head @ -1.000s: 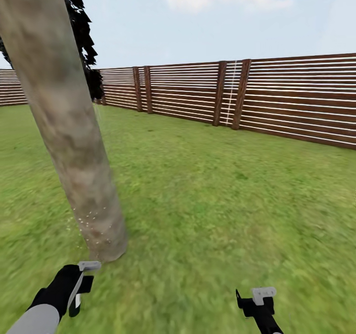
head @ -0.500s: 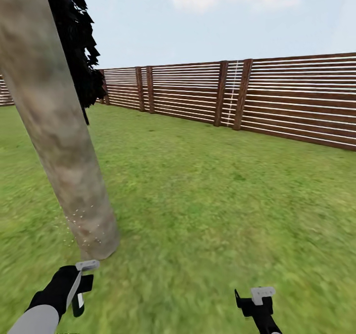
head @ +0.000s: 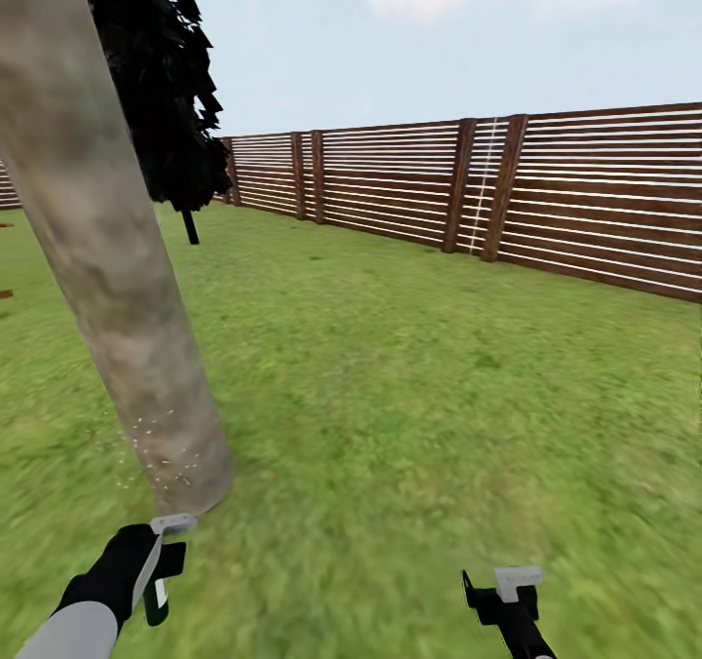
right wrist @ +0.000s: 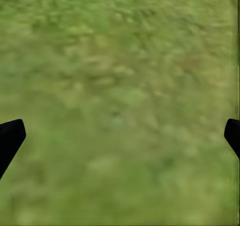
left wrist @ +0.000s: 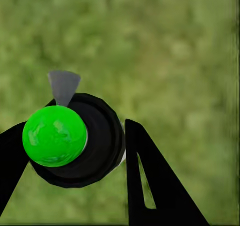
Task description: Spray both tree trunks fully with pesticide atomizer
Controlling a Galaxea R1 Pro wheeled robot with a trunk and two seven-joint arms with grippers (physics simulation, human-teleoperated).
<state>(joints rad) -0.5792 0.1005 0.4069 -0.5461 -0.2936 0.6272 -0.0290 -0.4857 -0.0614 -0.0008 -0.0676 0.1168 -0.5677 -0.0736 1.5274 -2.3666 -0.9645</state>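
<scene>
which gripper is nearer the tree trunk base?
Left. The left gripper sits just below the tree trunk base in the head view; the right gripper is far off to its right over grass.

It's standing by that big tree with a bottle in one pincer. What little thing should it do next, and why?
Probably tilt the left pincer upward to aim the atomizer higher. The white pesticide specks sit near the base of the tree trunk, while the bark above shows none. The right pincer hangs open over the grass, so it has no part in this.
</scene>
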